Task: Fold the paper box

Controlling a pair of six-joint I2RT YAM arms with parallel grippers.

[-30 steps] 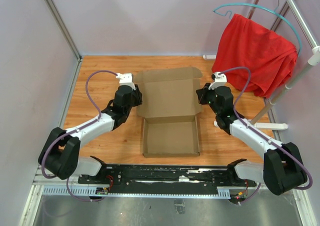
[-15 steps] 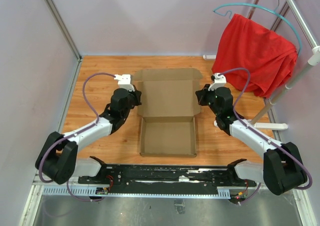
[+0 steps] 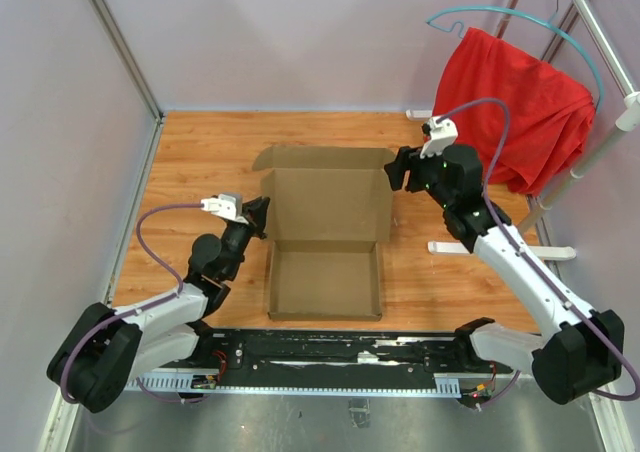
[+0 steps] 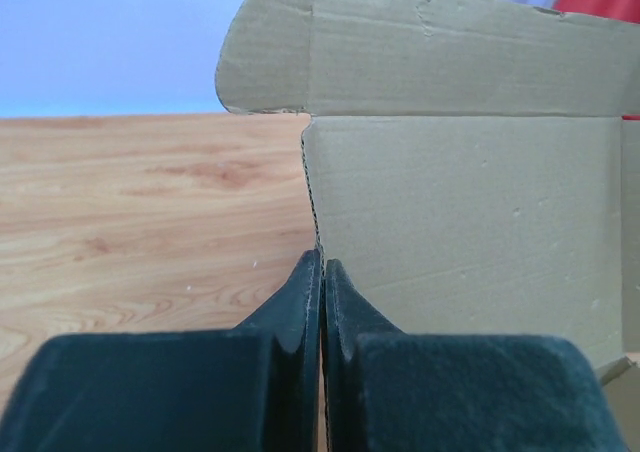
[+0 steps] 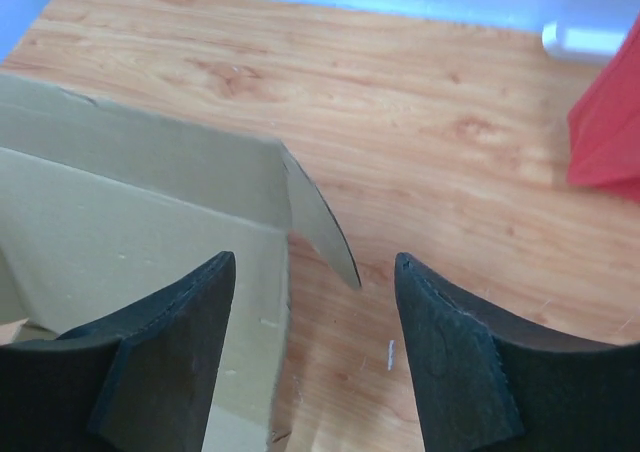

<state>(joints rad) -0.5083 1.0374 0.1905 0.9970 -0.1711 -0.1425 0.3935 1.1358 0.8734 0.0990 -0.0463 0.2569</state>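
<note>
Brown box (image 3: 325, 227), orange wood
Plain unprinted cardboard; streaky-grained table (image 3: 200, 162); red cloth (image 3: 510, 92); teal hanger (image 3: 500, 10); pale lilac walls (image 3: 300, 42).

The paper box (image 3: 325, 272) was plain brown cardboard, half-formed: a shallow open tray with its lid panel standing up behind. The lid's left edge stood just ahead of the left gripper (image 3: 258, 212), and its top right flap just ahead of the right gripper (image 3: 397, 168).
</note>
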